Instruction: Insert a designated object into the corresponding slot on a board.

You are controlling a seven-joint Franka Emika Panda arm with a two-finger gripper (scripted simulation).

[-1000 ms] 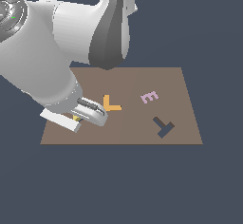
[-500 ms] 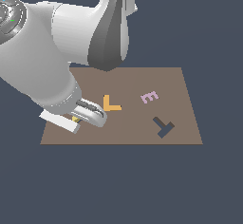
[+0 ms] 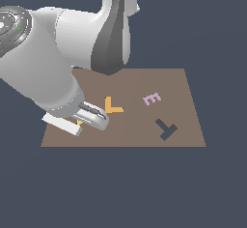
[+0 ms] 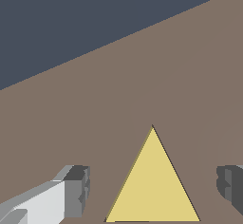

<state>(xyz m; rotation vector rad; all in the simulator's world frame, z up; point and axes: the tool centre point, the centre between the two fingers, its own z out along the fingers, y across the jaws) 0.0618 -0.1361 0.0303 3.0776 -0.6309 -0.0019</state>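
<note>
The yellow triangle piece (image 4: 153,185) lies flat on the brown board (image 4: 190,66), level with its surface. A thin dark line runs along its edges, and the navy triangle slot is otherwise hidden under it. My gripper (image 4: 154,187) is open, with one finger (image 4: 76,190) on each side of the triangle, both clear of it. In the exterior view the gripper (image 3: 98,118) is low over the board's (image 3: 144,130) front left part. Only a sliver of the yellow triangle (image 3: 79,122) shows there beside the hand.
An orange L (image 3: 112,106) lies just to the exterior view's right of the gripper. A pink E (image 3: 152,98) and a dark T-shaped cut-out (image 3: 166,128) lie further right. The arm's bulk (image 3: 48,67) covers the board's back left.
The gripper has stayed over the same spot at the board's front left, with only a slight shift of the fingers. Nothing else on the board has moved.
</note>
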